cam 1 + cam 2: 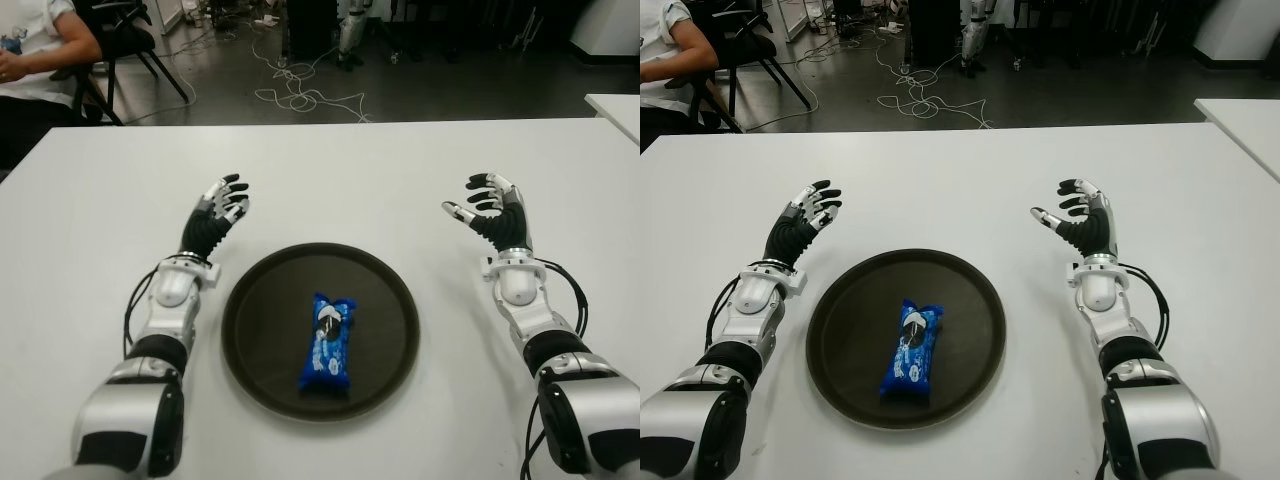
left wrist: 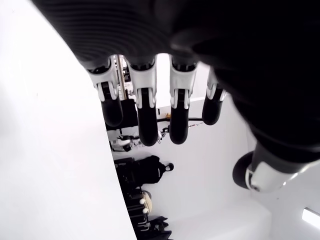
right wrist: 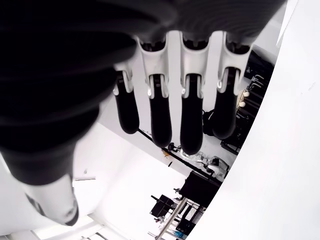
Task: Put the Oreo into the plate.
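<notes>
Two hands flanked the plate [image 1: 250,300] on the white table [image 1: 330,170]. My left hand [image 1: 218,210] showed just beside the plate's left rim, fingers [image 2: 145,120] spread and loose, gripping nothing. My right hand [image 1: 492,210] showed off the plate's right rim, farther out, its fingers [image 3: 190,125] likewise extended and empty. The Oreo [image 1: 329,343] lay inside the plate, near its middle, lengthwise toward the table's near edge, touched by neither hand.
</notes>
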